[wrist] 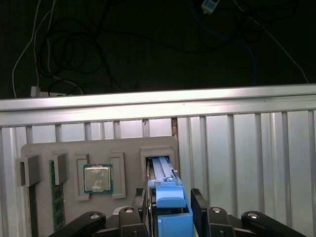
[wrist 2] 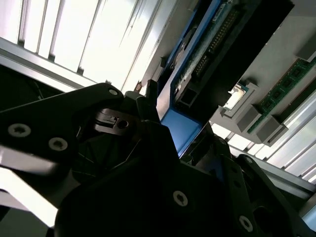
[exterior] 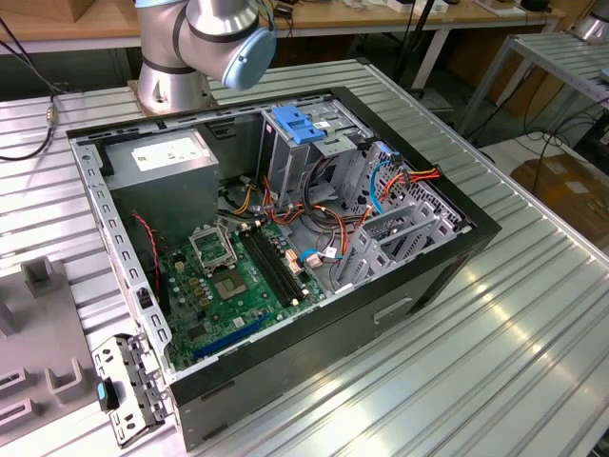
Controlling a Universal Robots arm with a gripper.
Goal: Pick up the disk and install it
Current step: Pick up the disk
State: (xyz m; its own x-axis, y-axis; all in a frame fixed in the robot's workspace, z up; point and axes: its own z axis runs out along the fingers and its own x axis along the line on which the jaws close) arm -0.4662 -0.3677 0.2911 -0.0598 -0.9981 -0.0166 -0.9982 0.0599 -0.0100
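Note:
The disk [wrist: 165, 173] stands on edge in a slot of a grey holder tray [wrist: 128, 148], its blue rails and blue end tab toward the camera. My gripper [wrist: 173, 202] straddles that tab, one black finger [wrist: 148, 207] pressed to each side. In the second wrist view the disk [wrist 2: 197, 54] runs away from my gripper [wrist 2: 168, 128], with its blue tab between the dark fingers. The open computer case [exterior: 285, 219] lies on the metal table, with a drive cage [exterior: 381, 219] at the exterior view's right.
The holder tray also carries a processor [wrist: 98, 177] and memory sticks [wrist: 57, 192]. In the case are a motherboard [exterior: 238, 276], a power supply [exterior: 166, 162], orange and blue cables and a light-blue latch plate [exterior: 300, 124]. The arm's base [exterior: 181, 76] stands behind the case.

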